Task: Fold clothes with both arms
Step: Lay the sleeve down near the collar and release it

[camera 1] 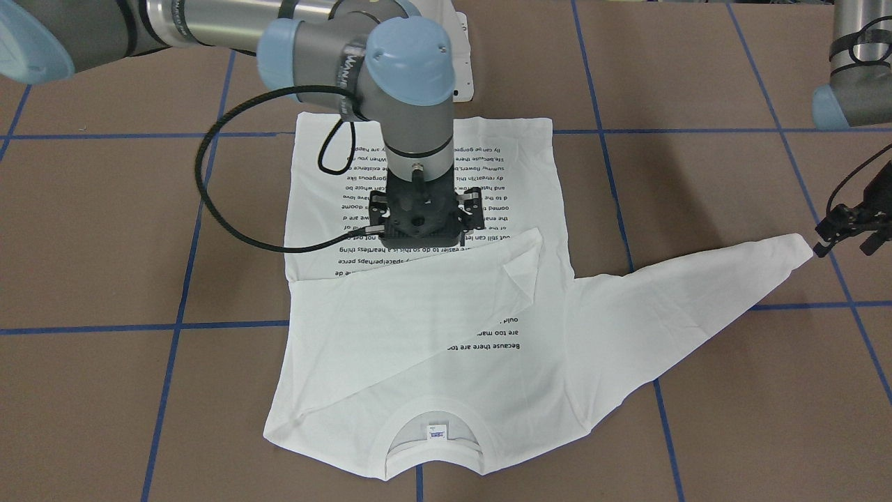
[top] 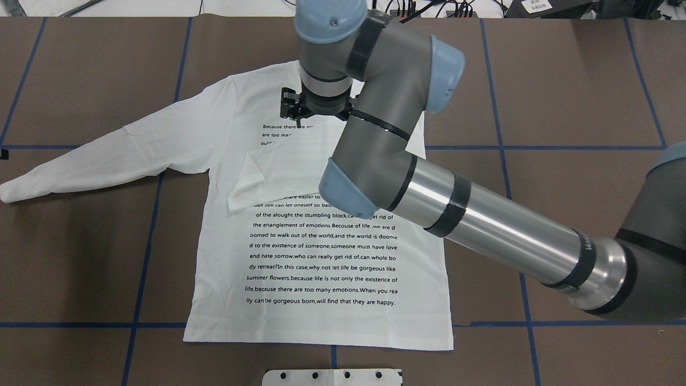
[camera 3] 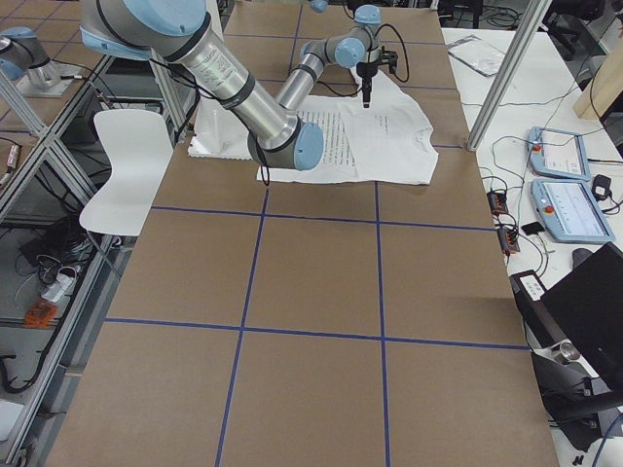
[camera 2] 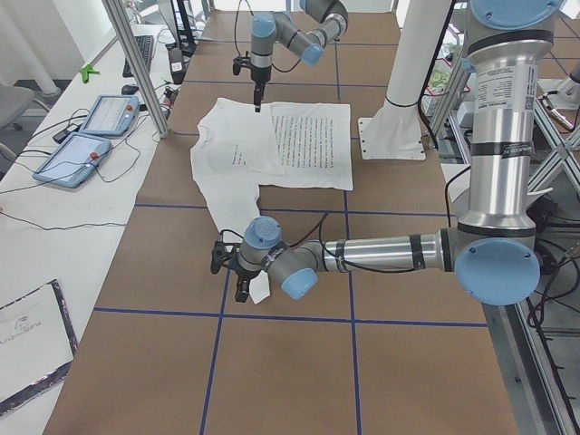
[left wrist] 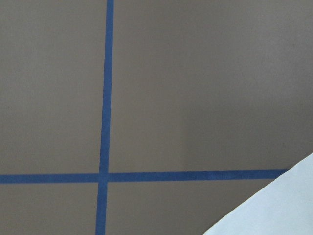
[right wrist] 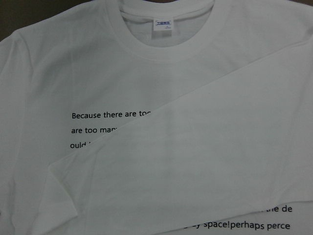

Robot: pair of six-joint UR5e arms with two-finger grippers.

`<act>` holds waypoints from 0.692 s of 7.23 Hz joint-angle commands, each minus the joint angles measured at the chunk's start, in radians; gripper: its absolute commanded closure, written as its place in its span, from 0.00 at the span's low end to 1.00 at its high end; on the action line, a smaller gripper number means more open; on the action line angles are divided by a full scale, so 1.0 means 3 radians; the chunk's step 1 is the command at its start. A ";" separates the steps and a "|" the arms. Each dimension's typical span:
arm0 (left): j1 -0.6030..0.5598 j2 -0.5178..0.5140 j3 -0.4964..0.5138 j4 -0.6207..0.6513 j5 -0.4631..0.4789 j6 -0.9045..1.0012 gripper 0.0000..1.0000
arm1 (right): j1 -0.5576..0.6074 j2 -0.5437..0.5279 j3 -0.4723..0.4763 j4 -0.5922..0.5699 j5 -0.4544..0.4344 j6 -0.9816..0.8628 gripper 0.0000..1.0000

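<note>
The white long-sleeved shirt (camera 1: 432, 328) (top: 321, 252) lies flat with its printed text up and its neck label (camera 1: 437, 432) (right wrist: 163, 24) away from the robot. One sleeve (camera 1: 418, 300) (top: 300, 166) is folded across the chest and covers part of the text. The other sleeve (camera 1: 697, 300) (top: 107, 155) stretches straight out to the robot's left. My right gripper (camera 1: 424, 233) (top: 308, 113) hovers above the chest, points down, looks open and holds nothing. Beside the outstretched cuff (camera 1: 801, 245), my left gripper (camera 1: 847, 237) (camera 2: 228, 276) is low over the table with its fingers apart. A corner of that sleeve (left wrist: 279, 210) shows in the left wrist view.
The white pedestal (top: 332, 377) (camera 2: 390, 136) stands at the shirt's hem side. Blue tape lines (camera 1: 181, 279) grid the brown table. Tablets (camera 2: 82, 149) (camera 3: 565, 185) and cables lie on a side bench, and a white chair (camera 3: 127, 165) stands beside the table.
</note>
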 commanded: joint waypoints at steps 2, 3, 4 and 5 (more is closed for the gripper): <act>0.0332 0.0182 0.0009 -0.0262 0.0185 -0.0865 0.19 | 0.0213 -0.0550 0.0752 -0.0320 0.0102 -0.0369 0.00; 0.0358 0.0218 0.0009 -0.0273 0.0190 -0.0932 0.22 | 0.0213 -0.0556 0.0768 -0.0320 0.0102 -0.0369 0.00; 0.0384 0.0244 0.0014 -0.0273 0.0195 -0.0963 0.22 | 0.0208 -0.0556 0.0773 -0.0320 0.0097 -0.0369 0.00; 0.0419 0.0244 0.0040 -0.0268 0.0240 -0.0978 0.22 | 0.0203 -0.0556 0.0774 -0.0320 0.0097 -0.0369 0.00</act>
